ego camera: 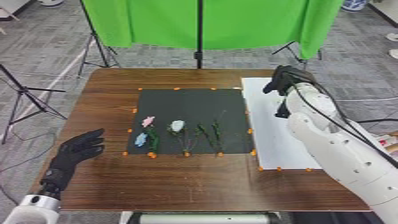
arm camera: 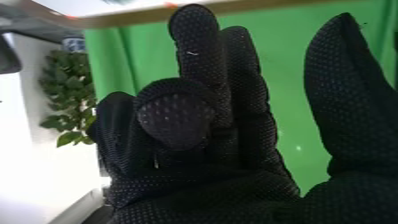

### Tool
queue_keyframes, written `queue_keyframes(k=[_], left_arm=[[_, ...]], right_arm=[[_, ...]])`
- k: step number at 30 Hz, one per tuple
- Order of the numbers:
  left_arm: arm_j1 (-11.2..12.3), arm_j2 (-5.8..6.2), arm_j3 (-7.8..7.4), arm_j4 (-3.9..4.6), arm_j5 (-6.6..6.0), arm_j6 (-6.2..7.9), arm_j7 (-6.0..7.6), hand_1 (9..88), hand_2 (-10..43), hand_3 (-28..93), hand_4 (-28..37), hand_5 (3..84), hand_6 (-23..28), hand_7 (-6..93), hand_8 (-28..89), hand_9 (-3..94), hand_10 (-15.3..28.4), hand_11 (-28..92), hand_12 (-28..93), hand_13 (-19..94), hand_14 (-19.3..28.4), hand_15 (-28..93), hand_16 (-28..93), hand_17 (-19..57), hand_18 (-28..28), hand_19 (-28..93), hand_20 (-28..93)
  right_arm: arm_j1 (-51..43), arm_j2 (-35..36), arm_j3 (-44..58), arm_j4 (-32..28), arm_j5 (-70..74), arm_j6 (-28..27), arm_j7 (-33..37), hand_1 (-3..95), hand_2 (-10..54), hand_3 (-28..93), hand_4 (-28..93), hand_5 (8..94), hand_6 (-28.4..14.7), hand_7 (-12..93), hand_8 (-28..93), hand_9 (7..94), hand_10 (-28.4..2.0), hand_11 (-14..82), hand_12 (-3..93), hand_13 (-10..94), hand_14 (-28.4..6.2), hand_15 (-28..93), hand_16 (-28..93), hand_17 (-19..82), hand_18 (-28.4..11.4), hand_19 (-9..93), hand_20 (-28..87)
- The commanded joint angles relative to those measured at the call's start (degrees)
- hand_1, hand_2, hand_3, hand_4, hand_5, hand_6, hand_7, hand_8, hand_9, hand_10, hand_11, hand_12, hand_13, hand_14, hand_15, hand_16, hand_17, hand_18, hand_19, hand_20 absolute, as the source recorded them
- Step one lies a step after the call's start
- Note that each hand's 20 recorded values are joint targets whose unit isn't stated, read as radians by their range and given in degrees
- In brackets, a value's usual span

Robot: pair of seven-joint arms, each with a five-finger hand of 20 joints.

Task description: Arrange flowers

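Pink flower, blue flower and white flower lie on the near half of the black mat, with green stems farther right on it. The arranging looks barely begun: these pieces lie flat, and gathering and placing them seems left to do. The right hand is beyond the mat's far right corner, by the white sheet, its fingers loosely open, some bent, gripping nothing. Left of the mat, the left hand has relaxed, open fingers and is empty.
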Motion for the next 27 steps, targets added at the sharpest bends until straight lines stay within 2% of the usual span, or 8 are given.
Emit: queue_keyframes(k=[1, 6, 9, 13, 17, 20, 23, 27], left_arm=[[0.35, -0.21, -0.10, 0.12, 0.02, -0.51, -0.58, 38.3, -4.6, 68, -3.2, 42.2, 2.4, 12.5, -7, 39.3, 12.3, 19, 13, 35, 17.9, 26, 2, 3.2, 15.8, 35, 37], [0.34, -0.37, -0.02, 0.14, 0.07, -0.68, -0.51, 38.3, -4.6, 68, -3.2, 42.3, 2.5, 12.5, -7, 39.4, 12.2, 19, 13, 35, 17.9, 26, 2, 3.2, 15.8, 35, 37], [0.32, -0.53, -0.04, 0.28, 0.09, -0.79, -0.32, 38.3, -4.6, 68, -3.2, 42.3, 2.6, 12.3, -7, 39.4, 12.3, 19, 13, 35, 17.9, 26, 3, 3.2, 15.8, 35, 37], [0.15, -0.60, 0.13, 0.33, 0.12, -0.75, -0.46, 38.2, -4.7, 68, -3.2, 42.3, 2.6, 12.3, -6, 39.4, 12.2, 19, 13, 35, 17.9, 26, 3, 3.2, 15.8, 35, 37], [0.27, -0.74, 0.02, 0.26, 0.01, -0.62, -0.39, 38.3, -4.7, 68, -3.3, 42.4, 2.7, 12.3, -6, 39.4, 12.2, 19, 13, 35, 17.9, 26, 2, 3.1, 15.8, 35, 37], [0.08, -0.83, -0.03, 0.40, 0.11, -0.78, -0.47, 38.3, -4.7, 68, -3.3, 42.4, 2.8, 12.3, -6, 39.5, 12.3, 19, 13, 35, 17.9, 26, 2, 3.2, 15.8, 35, 37], [0.62, -1.08, -0.17, 0.09, 0.11, -0.65, -0.25, 38.3, -4.6, 68, -3.3, 42.5, 2.8, 12.3, -6, 39.6, 12.1, 19, 13, 35, 18.0, 26, 2, 3.1, 15.8, 35, 37], [0.44, -1.00, -0.08, 0.23, 0.07, -0.62, -0.43, 38.3, -4.5, 68, -3.3, 42.5, 2.8, 12.3, -6, 39.6, 12.2, 19, 13, 35, 18.0, 26, 2, 3.2, 15.8, 35, 37]], right_arm=[[-1.74, 0.17, -0.82, 3.51, -2.74, -1.54, 2.54, 35.9, -9.5, 65, -13, 63.7, -1.2, 15, -7, 75.8, -14.7, 28.4, 29.3, 80, -7.3, 67, 37, 50, -21.2, 93, 58], [-2.42, 0.00, -1.54, 5.60, -4.28, 0.98, 2.29, 38.6, -9.5, 66, -13, 63.2, -0.8, 15, -7, 76.1, -14.1, 28.4, 29.1, 81, -6.4, 67, 37, 51, -20.4, 93, 58], [-3.12, -0.20, -2.74, 7.16, -5.47, 6.64, 1.94, 41.9, -9.5, 66, -13, 63.5, -0.2, 17, -8, 77.4, -13.0, 29.1, 29.1, 83, -5.1, 67, 37, 53, -19.6, 93, 59], [-3.56, -0.19, -5.05, 9.24, -8.13, 14.57, 1.11, 49.7, -9.5, 63, -16, 66.6, -0.3, 19, 6, 81.8, -10.8, 23.9, 40.1, 86, -3.0, 66, 37, 57, -18.1, 93, 61], [-3.98, -0.34, -6.63, 11.30, -10.35, 21.29, 0.22, 56.4, -9.5, 58, -17, 72.0, -0.9, 22, 11, 86.4, -8.9, 21.3, 45.2, 89, -1.8, 66, 38, 59, -17.4, 93, 62], [-3.90, -0.61, -7.40, 12.44, -10.59, 24.05, -0.15, 59.7, -9.5, 57, -17, 75.1, -1.0, 25, 13, 88.9, -8.2, 19.1, 48.8, 89, -1.3, 66, 38, 60, -17.1, 93, 63], [-4.02, -0.42, -8.04, 12.69, -10.35, 26.05, -0.50, 61.2, -9.5, 57, -18, 76.6, -0.8, 27, 14, 90.1, -8.0, 19.9, 49.3, 91, -0.7, 65, 37, 62, -16.8, 93, 63], [-4.08, 0.04, -7.47, 11.75, -10.24, 28.52, -0.72, 61.7, -9.5, 58, -18, 77.5, -0.8, 28, 15, 90.8, -7.8, 21.3, 49.3, 92, -0.6, 65, 38, 62, -16.9, 93, 63]])
